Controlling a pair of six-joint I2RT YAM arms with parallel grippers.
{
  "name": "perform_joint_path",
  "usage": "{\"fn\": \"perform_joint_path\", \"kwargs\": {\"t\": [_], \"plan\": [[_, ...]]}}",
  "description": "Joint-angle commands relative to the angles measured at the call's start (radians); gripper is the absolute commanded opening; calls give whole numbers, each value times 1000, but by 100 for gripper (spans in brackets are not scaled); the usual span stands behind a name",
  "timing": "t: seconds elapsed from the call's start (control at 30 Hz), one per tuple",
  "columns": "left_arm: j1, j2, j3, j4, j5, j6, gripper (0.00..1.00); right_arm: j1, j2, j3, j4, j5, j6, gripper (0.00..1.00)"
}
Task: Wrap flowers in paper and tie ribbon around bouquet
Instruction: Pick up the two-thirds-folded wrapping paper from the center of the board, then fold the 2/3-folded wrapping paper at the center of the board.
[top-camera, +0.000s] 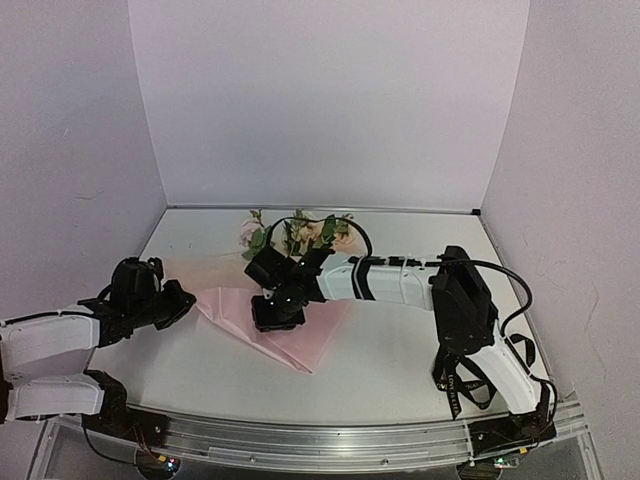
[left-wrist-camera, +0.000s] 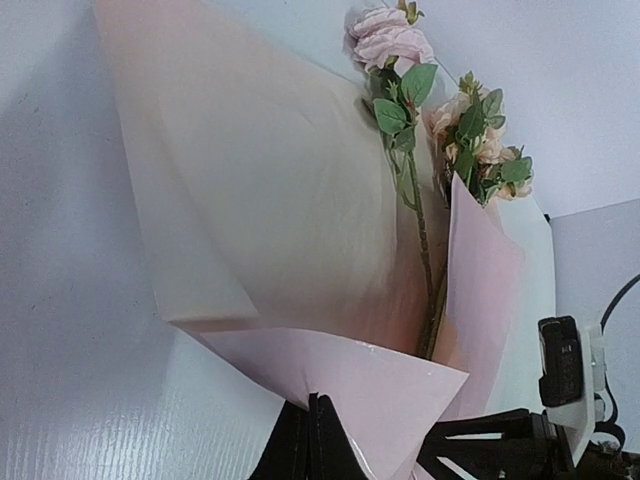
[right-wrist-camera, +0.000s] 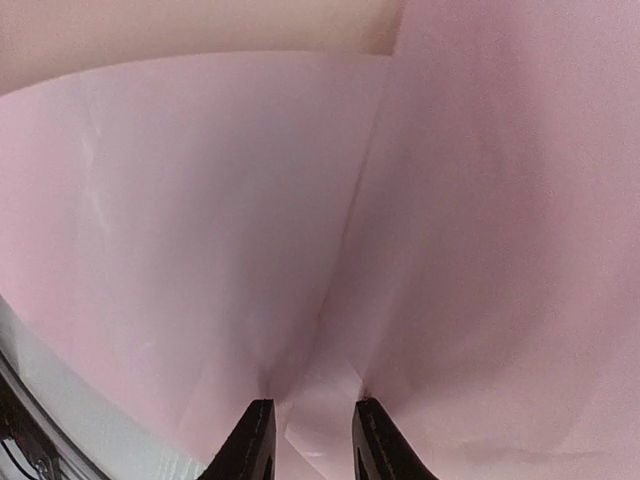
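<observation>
Left gripper (left-wrist-camera: 312, 430): closed tight on the paper's (left-wrist-camera: 260, 200) left edge, holding that flap up so it can fold over the flowers (left-wrist-camera: 400, 90), whose stems sit in the sheet's crease. Right gripper (right-wrist-camera: 313, 410): part-open, astride a fold, probably steadying the overlap; no pinch visible.

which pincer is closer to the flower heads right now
Right. The right pincer is down over the paper, just in front of the flowers. The left pincer is off at the paper's left edge, farther from them.
</observation>
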Motion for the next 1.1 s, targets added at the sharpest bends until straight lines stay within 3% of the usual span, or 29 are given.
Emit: {"fn": "perform_joint_path", "kwargs": {"t": [0.0,0.33,0.6,0.83,1.07], "plan": [[3,-21,59,-14,49,51,0,3,88,68,-19,-19,12,26],[3,-44,119,38,200,94,0,3,132,76,-18,-23,37,22],[-49,79,157,208,391,108,0,-5,101,65,13,-75,47,23],[-118,221,249,205,408,150,0,-68,-85,-134,208,-158,121,28],[-154,315,307,189,424,189,0,-113,-308,-342,267,-125,143,28]]}}
